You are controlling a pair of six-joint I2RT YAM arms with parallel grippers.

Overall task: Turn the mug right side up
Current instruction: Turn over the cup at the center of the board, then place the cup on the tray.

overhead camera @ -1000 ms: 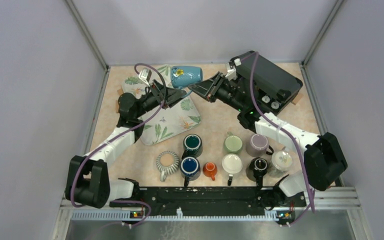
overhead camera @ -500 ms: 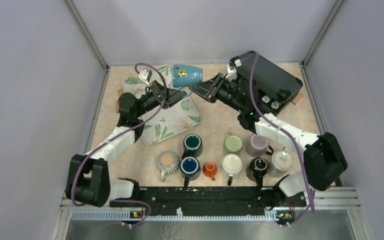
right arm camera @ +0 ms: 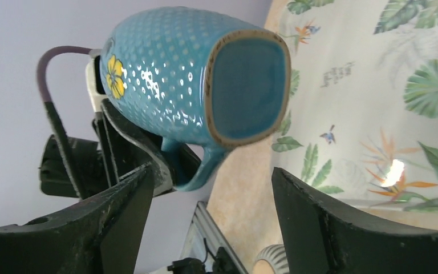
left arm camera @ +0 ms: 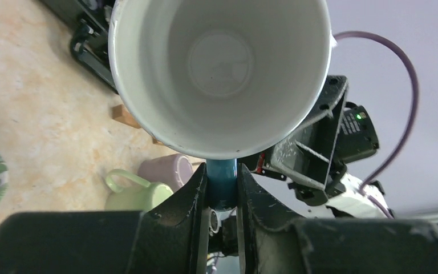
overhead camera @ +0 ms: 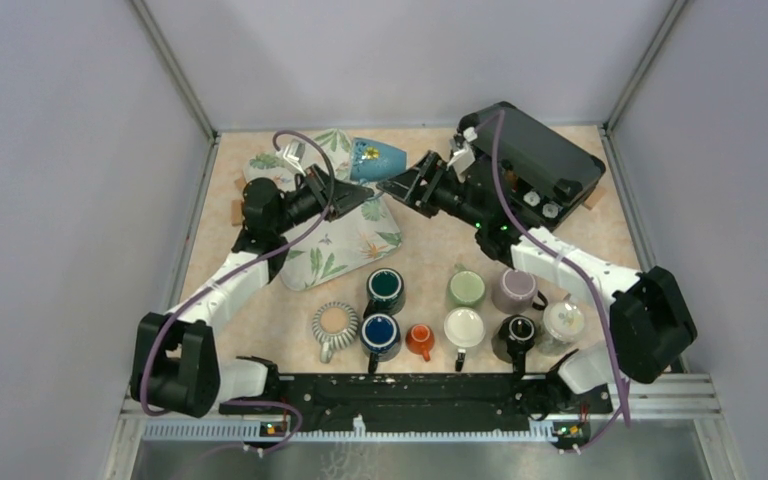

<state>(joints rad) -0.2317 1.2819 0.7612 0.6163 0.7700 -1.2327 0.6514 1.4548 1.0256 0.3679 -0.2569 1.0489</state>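
At far centre, above the leaf-print tray [overhead camera: 345, 240]: blue mug [overhead camera: 376, 158], on its side, handle pinched in left tool [left arm camera: 222, 184]. Right tool [right arm camera: 212, 173]: spread, near the mug's base. Advised: roll left wrist until rim faces up, grip firm. Room: black case [overhead camera: 540, 160] close right; set down leftward on tray.

The dimpled teal-blue ceramic mug [right arm camera: 165, 74] bears a yellow flower, a tan edge round its base and a white inside. The smooth white tray [right arm camera: 370, 85] is printed with green leaves and orange blossoms. The marbled table [overhead camera: 430, 240] is beige. One round ceramic mug [overhead camera: 332, 325] is grey-and-cream striped.
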